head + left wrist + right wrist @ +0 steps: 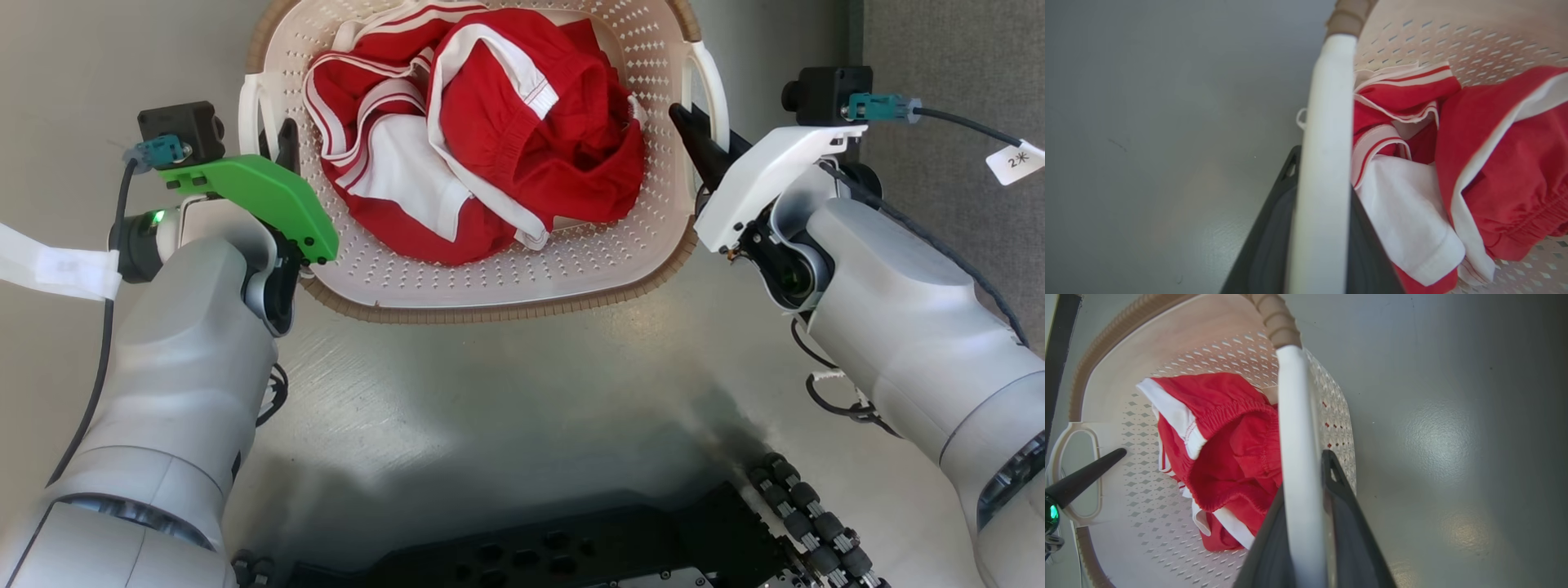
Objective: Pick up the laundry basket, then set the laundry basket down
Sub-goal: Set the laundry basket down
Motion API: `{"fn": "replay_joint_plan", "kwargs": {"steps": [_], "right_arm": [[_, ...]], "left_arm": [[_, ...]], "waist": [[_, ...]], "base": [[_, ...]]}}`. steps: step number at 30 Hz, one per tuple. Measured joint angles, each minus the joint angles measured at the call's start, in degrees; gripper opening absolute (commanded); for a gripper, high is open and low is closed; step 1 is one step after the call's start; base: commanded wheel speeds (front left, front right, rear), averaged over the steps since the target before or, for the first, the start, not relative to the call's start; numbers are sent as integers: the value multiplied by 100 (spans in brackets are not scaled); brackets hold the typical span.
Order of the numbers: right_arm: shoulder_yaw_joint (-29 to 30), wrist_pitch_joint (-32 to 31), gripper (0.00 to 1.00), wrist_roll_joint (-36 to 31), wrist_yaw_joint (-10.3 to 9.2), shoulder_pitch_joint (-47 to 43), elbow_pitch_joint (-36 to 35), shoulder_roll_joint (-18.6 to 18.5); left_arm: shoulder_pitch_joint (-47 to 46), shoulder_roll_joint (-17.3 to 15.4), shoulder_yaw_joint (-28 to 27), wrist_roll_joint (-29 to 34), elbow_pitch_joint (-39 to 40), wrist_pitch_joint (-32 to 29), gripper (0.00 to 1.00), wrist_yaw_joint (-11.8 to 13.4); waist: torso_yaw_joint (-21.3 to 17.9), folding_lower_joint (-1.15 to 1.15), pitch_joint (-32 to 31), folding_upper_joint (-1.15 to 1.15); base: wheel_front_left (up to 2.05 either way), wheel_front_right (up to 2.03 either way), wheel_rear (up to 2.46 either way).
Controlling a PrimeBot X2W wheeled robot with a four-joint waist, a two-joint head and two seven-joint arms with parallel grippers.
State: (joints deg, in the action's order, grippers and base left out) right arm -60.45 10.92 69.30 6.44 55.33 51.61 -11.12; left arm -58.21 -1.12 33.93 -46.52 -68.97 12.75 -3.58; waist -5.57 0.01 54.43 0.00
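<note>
**Letting Go of Both Handles**

The laundry basket [506, 286] was centred between the robot's two arms, over a grey floor [506, 408] and just beyond the robot's dark base [571, 547]. It was loaded with red-and-white clothes [490, 139].

The left gripper [275, 139] was starting to open around the white left handle [1327, 143], one finger on each side of the loop. The right gripper [698, 131] was letting go of the right handle [1298, 457] in the same way, with its dark fingers [1347, 514] still on either side of the bar.

Holding both side loops at matching points had likely been meant to share the weight and keep the basket level, so that the loose garments stayed heaped inside and did not slide toward one wall. The fingers ran along the handles, which appeared to give a long line of contact on the thin plastic.

Whether the basket rested on the floor or hung just clear of it could not be told. In either case the grippers would probably need to open together, since uneven motion could twist the handles.
</note>
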Motion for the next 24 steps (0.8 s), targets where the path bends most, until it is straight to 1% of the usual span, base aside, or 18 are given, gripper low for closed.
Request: {"fn": "replay_joint_plan", "kwargs": {"steps": [1, 2, 3, 4, 16, 24], "right_arm": [[-9, 13, 9, 21, 0, 1, 9, 8], [-14, 16, 27, 41, 0, 1, 19, 14], [-14, 24, 74, 62, 7, 2, 25, 18], [-14, 49, 100, 111, 60, 5, 35, 52], [-53, 66, 100, 186, 69, 64, 338, 88], [-122, 124, 100, 201, 69, 53, 414, 208]], "left_arm": [[-3, 0, 7, 0, -15, 0, 0, -1], [-8, 0, 12, 0, -31, 1, 20, -1], [-18, 0, 14, 0, -54, 0, 83, -1], [-40, -2, 14, -1, -71, 21, 100, -1], [-53, -1, 92, -2, -131, 41, 100, -20], [-30, -1, 133, -3, -270, 44, 100, -47]], "waist": [[-2, 0, 2, 0], [-4, 0, 3, 0], [-6, 0, 3, 0], [-10, -1, 2, 0], [-23, 0, -75, 0], [-52, 0, -320, 0]], "base": [[0, 0, 0], [0, 0, 0], [0, 0, 0], [0, 0, 0], [0, 0, 0], [0, 0, 0]]}}
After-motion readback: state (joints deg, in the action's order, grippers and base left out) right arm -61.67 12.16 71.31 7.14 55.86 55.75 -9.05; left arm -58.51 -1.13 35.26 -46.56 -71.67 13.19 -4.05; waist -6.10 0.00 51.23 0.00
